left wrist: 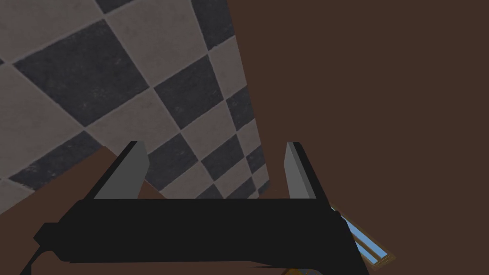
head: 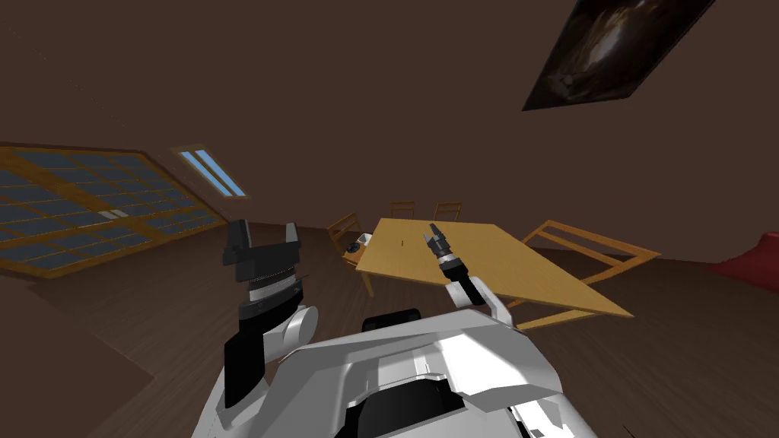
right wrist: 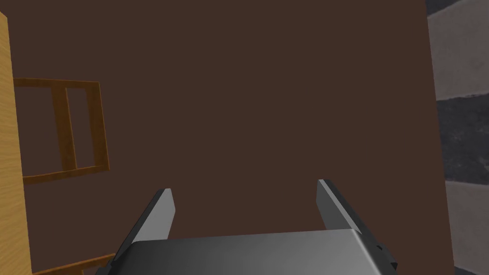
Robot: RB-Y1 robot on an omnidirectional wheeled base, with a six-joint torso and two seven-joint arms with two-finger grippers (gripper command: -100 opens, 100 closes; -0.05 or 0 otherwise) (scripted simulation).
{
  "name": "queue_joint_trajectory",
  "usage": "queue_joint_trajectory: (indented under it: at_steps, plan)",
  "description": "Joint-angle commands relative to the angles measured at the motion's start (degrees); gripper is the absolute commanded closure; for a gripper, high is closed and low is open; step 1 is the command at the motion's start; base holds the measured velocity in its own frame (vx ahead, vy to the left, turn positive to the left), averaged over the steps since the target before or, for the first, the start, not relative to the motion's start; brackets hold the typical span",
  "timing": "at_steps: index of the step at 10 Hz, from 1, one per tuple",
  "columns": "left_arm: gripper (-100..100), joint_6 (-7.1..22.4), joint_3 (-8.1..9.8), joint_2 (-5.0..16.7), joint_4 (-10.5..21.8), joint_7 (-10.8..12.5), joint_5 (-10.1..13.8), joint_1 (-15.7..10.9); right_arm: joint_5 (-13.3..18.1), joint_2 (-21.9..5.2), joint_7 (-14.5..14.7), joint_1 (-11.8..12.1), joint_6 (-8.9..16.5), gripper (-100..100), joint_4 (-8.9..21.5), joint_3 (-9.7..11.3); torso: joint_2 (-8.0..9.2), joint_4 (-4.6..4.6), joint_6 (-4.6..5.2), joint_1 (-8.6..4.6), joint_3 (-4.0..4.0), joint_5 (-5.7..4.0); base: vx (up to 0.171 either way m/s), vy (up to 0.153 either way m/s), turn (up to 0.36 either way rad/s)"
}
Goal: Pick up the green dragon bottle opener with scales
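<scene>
A wooden table (head: 472, 262) stands ahead of me. On its far part lies a tiny dark speck (head: 401, 242), too small to tell what it is. My right gripper (head: 435, 233) is raised over the table's near side, well short of the speck. In the right wrist view this gripper (right wrist: 246, 188) is open and holds nothing, with the table's edge (right wrist: 9, 143) off to one side. My left gripper (head: 262, 237) is held up to the left of the table, above the floor. Its fingers (left wrist: 133, 167) stand open and hold nothing.
Wooden chairs (head: 417, 210) stand at the table's far side, and another chair (head: 346, 232) at its left carries a small dark and white object (head: 357, 245). A further chair (head: 586, 255) stands on the right. A red shape (head: 749, 262) lies at the right edge. Dark wooden floor surrounds the table.
</scene>
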Motion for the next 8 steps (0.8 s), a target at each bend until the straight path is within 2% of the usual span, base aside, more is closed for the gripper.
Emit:
queue_joint_trajectory:
  at_steps: [1,2,3,5,6,7,8]
  plan:
    - [0,0.0,0.0,0.0,0.0,0.0,0.0,0.0,0.5,-1.0,-1.2,-0.5,2.0,-100,0.3,0.0,0.0,0.0,0.0,0.0,0.0,0.0,-0.03,-0.016,0.193]
    - [0,0.0,0.01,0.0,0.0,0.0,0.0,0.0,1.8,-2.1,-2.9,-1.5,3.6,-100,3.0,0.0,-0.05,0.0,0.05,0.0,-0.02,0.0,-0.034,0.0,0.403]
    - [0,0.0,0.0,0.0,0.0,0.0,0.0,0.0,1.8,-2.1,-2.9,-1.5,3.9,-100,3.0,0.0,-0.06,-0.01,-0.01,0.05,-0.03,0.01,-0.03,-0.009,0.157]
    - [0,0.0,0.0,0.0,0.0,0.0,0.0,0.0,4.5,-4.4,-6.3,-3.5,7.6,-100,7.7,0.2,-0.07,-0.01,0.0,0.04,-0.04,0.01,-0.043,-0.008,0.421]
    - [0,0.0,0.0,0.0,0.0,0.0,0.0,0.0,4.5,-4.4,-6.3,-3.5,7.8,-100,8.7,0.2,-0.04,-0.01,0.01,0.01,-0.02,0.01,-0.036,-0.015,0.185]
    - [0,0.0,0.01,0.0,0.0,0.0,0.0,0.0,6.0,-5.5,-8.0,-4.5,9.8,-100,11.3,0.3,-0.05,-0.01,0.08,-0.01,-0.03,0.0,-0.033,-0.004,0.42]
    - [0,0.0,0.0,0.0,0.0,0.0,0.0,0.0,6.0,-5.5,-8.0,-4.5,9.8,-100,11.8,0.3,-0.06,-0.01,0.01,0.01,-0.03,0.01,-0.025,-0.005,0.154]
